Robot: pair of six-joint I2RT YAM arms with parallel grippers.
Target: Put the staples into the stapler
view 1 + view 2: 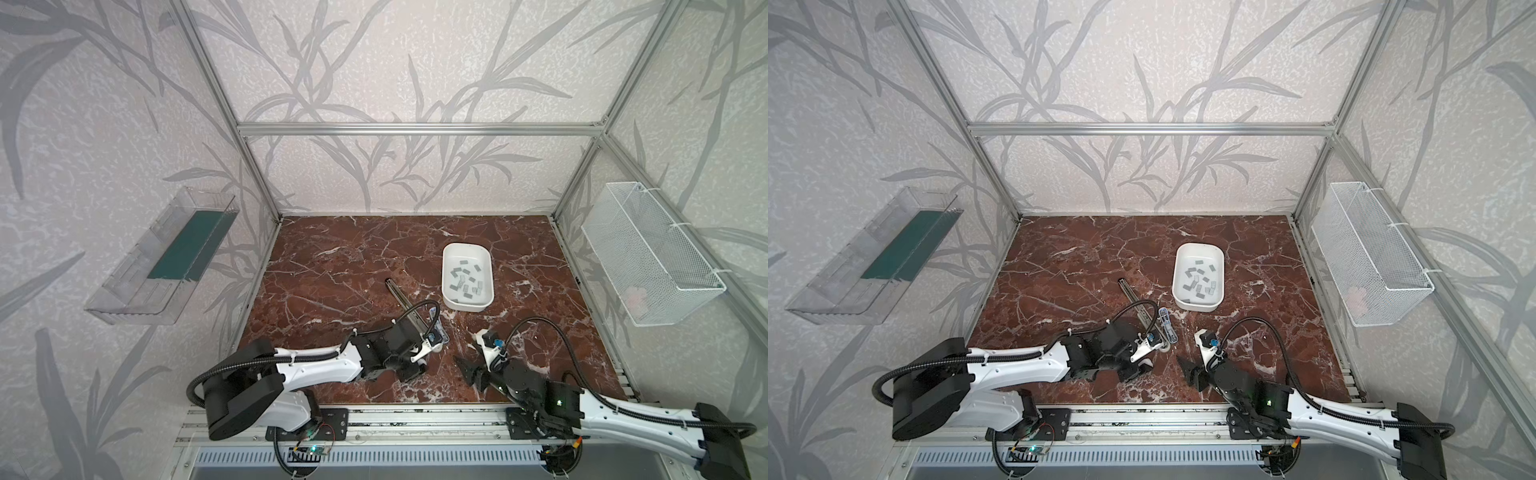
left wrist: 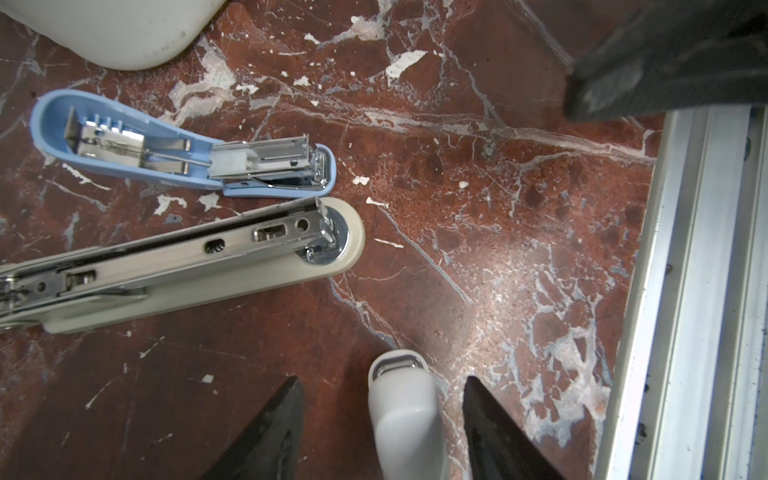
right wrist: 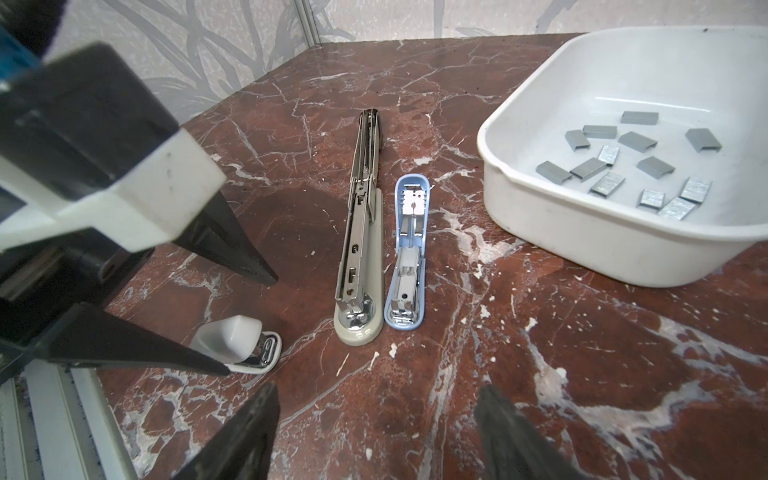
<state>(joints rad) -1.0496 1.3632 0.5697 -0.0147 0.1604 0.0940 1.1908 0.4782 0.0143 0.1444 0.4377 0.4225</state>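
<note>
**Risks: loose straddle on the white stapler, thin strips in the tub**

Left end effector [image 2: 381, 377] is about half open and straddles the small white stapler [image 2: 405, 411] at the near edge of the counter [image 2: 498, 249]. There's a gap on both sides, so no clamp. Right end effector [image 3: 378, 385] is spread wide and empty, low over the counter near the left one, facing the staplers. The staples [image 3: 637, 140] all lie loose in the white tub [image 3: 582, 241], well apart from both end effectors. I see none in any magazine.

What could bite, my read:
- The white stapler has a rounded, slick shell. An off-centre close could twist it or squirt it across the marble, maybe onto the aluminium rail [image 2: 685, 291] near it.
- It looks shut, so it needs opening before anything goes in.
- The beige stapler [image 2: 187, 266] and blue stapler [image 2: 183, 145] lie opened flat, just beside each other. A shove on one moves the other and skews its channel.
- The strips lie flat on the tub floor, scattered about. Fingertips may skate over them, take two, or snap one. The tub looks light and could slide under the push.
- The arms are close together at the near edge. The right arm's reach to the tub passes near the blue stapler, so a bump is likely.
- A strip dropped tilted into a channel could jam it on closing.
</note>
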